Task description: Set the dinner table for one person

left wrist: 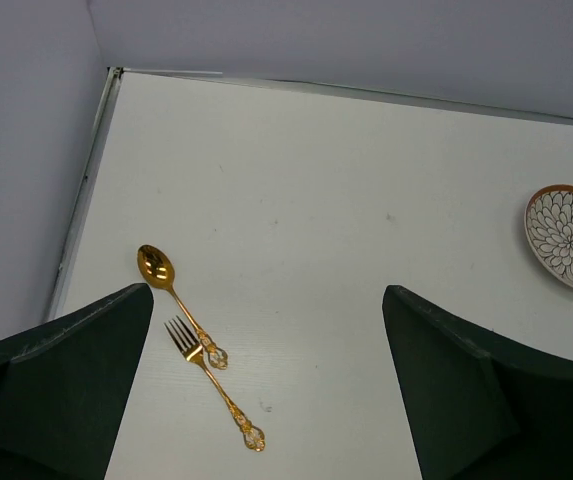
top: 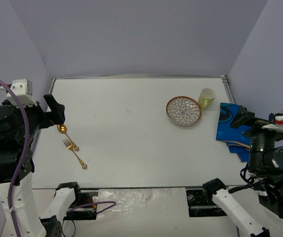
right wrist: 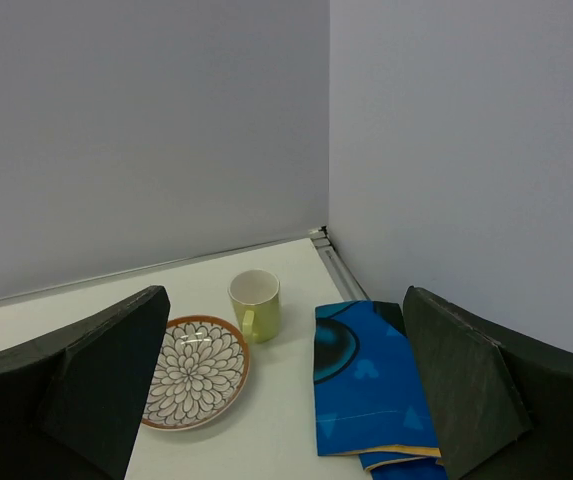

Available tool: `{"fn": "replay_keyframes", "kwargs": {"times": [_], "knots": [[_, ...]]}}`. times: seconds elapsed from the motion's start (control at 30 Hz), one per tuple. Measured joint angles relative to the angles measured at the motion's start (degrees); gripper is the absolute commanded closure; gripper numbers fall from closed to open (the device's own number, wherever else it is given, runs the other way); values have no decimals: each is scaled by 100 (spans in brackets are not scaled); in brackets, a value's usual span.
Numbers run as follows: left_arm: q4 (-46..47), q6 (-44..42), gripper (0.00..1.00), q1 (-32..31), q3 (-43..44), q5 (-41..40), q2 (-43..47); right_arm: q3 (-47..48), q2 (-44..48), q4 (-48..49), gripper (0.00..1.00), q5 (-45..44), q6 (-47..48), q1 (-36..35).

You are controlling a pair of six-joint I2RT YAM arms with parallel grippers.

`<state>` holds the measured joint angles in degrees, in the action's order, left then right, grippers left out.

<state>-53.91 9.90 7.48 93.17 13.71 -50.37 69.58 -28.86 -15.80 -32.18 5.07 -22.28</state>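
Note:
The white dinner table (top: pixel 131 118) carries a gold spoon (top: pixel 67 136) and a gold fork (top: pixel 75 154) at the left. A flower-patterned plate (top: pixel 183 110), a yellow-green mug (top: pixel 206 98) and a folded blue placemat (top: pixel 230 129) lie at the right. My left gripper (top: pixel 56 109) is open and empty, raised above the spoon (left wrist: pixel 178 305) and fork (left wrist: pixel 211 381). My right gripper (top: pixel 245 120) is open and empty, raised over the placemat (right wrist: pixel 371 385), with the plate (right wrist: pixel 194 370) and mug (right wrist: pixel 256 303) ahead of it.
Grey walls close the table in at the back and both sides, with a thin metal edge (top: pixel 136 76) along the far side. The arm bases (top: pixel 77 200) and cables stand at the near edge.

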Motion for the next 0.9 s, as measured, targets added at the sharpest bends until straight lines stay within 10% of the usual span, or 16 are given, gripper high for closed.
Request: {"fn": "replay_keyframes", "kwargs": {"times": [0.67, 0.9], "knots": [[512, 475, 3, -1011, -1402, -4, -552, -1374, -2294, -137, 0, -540, -2292, 119], [759, 560, 3, -1735, -1680, -31, -651, -1405, -4375, -7, 0, -282, -2933, 1808]]}}
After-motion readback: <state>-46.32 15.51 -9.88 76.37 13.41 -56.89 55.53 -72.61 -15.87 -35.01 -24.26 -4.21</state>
